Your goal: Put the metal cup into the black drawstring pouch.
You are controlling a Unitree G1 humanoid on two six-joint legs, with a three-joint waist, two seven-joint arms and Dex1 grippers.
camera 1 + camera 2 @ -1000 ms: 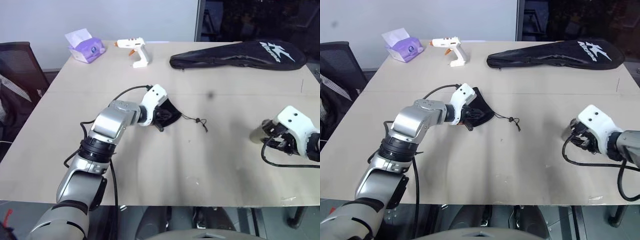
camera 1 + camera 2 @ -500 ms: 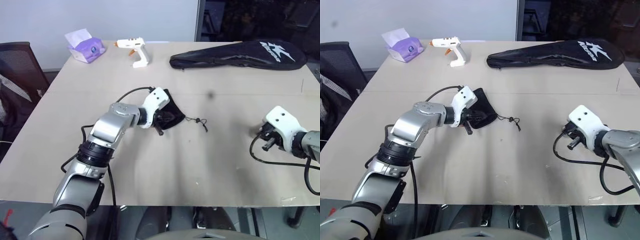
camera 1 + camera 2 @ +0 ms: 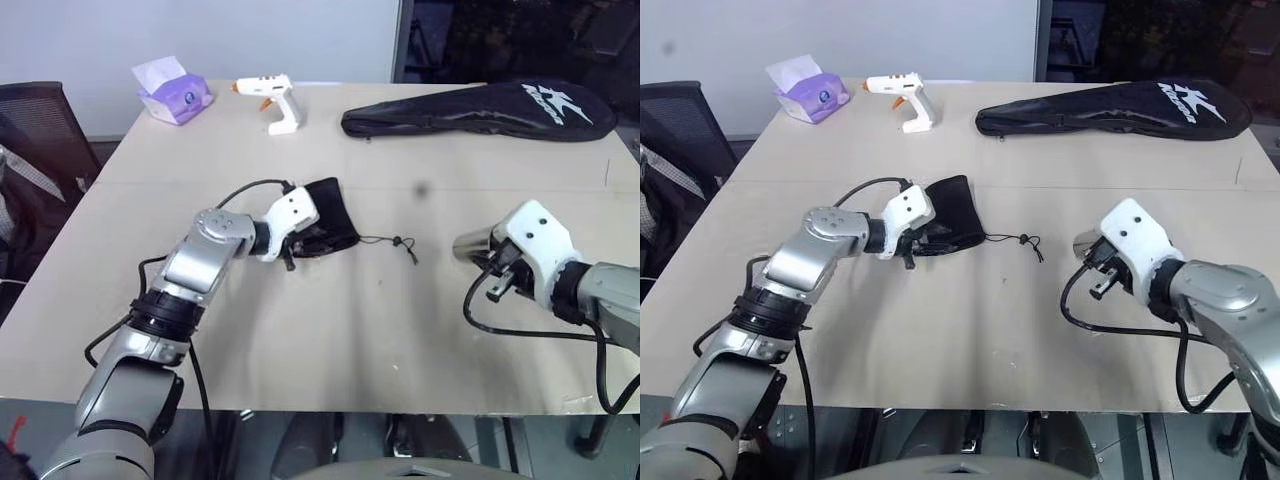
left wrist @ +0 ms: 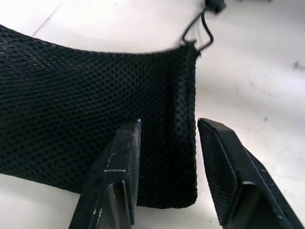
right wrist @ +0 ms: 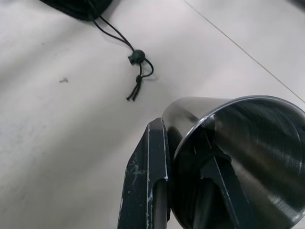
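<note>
Pouch first: the black drawstring pouch (image 3: pixel 328 216), a soft mesh fabric bag, lies flatter on the tan table (image 3: pixel 330 330) than a second ago. The left gripper (image 4: pixel 167 143), earlier pinching it, now has its fingers spread astride one pouch corner. A thin cord with toggle (image 3: pixel 398 243) trails right. Further right, the right gripper (image 5: pixel 183 167) has swung leftward, fingers pinching the rim of the metal cup (image 3: pixel 472 244), a smooth shiny cylinder held above the table.
</note>
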